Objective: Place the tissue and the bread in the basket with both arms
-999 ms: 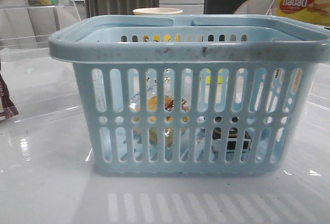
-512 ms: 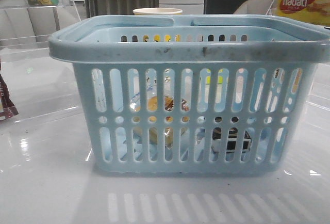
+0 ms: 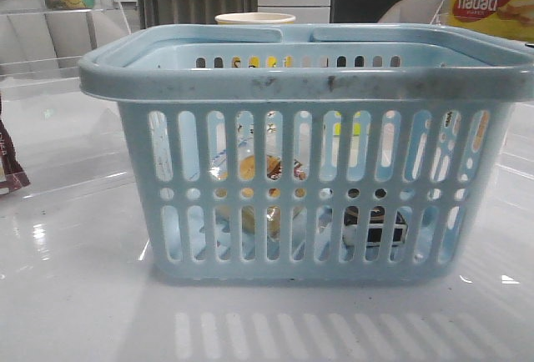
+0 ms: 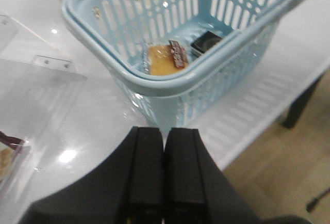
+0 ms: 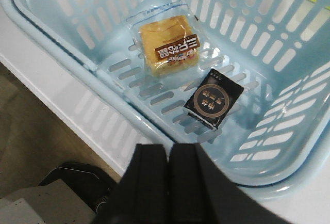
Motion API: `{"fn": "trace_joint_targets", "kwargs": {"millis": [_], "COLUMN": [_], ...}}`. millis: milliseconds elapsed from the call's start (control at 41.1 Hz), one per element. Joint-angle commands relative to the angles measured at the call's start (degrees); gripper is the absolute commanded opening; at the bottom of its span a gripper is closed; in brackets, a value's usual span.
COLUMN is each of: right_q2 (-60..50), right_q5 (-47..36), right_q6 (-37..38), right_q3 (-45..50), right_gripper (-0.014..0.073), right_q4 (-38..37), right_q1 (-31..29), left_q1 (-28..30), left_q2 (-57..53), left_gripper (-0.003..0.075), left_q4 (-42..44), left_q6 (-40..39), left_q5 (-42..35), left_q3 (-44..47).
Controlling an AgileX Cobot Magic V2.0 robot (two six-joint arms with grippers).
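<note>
The pale blue basket (image 3: 309, 78) stands in the middle of the white table. Inside it on the floor lie the wrapped bread (image 5: 170, 46) and, beside it, the black tissue pack (image 5: 214, 99). Through the slots of the front view I make out the bread (image 3: 248, 170) and the tissue (image 3: 375, 227). In the left wrist view the bread (image 4: 164, 59) and tissue (image 4: 205, 42) also rest inside the basket (image 4: 170, 84). My left gripper (image 4: 165, 133) is shut and empty, held back from the basket over the table. My right gripper (image 5: 168, 149) is shut and empty, above the basket's rim (image 5: 154, 131).
A yellow-and-red nabati box (image 3: 488, 5) stands at the back right. A pale cup (image 3: 254, 18) shows behind the basket. Clear plastic holders (image 3: 58, 37) stand at the left, with a brown packet (image 3: 10, 170) at the left edge. The table's edge and floor (image 4: 289, 172) lie close by.
</note>
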Motion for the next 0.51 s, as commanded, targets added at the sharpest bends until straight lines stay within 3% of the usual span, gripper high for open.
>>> {"fn": "trace_joint_targets", "kwargs": {"millis": [0,219,341,487], "right_q2": [-1.0,-1.0,-1.0,-1.0], "right_q5": [-2.8,-2.8,-2.8,-2.8], "right_q6": [-0.5,-0.5,-0.5,-0.5], "right_q3": [-1.6,-1.6,-1.6,-1.6], "right_gripper": [0.0057,0.0057,0.0057,0.0057], "right_q4": [0.8,0.8,0.8,0.8], "right_q1": [-0.1,-0.1,-0.1,-0.1], "left_q1": [5.5,21.3,27.3,30.7], "left_q2": [-3.8,-17.9,-25.4,-32.8], "left_gripper": [0.0097,0.0097,0.0096,0.0096], "left_q4": [1.0,-0.2,-3.5,-4.1], "left_q6": [-0.8,-0.8,-0.8,-0.8], "left_q5": [-13.6,-43.9,-50.2,-50.8], "left_q3": [3.6,25.2,34.9,42.7]}}
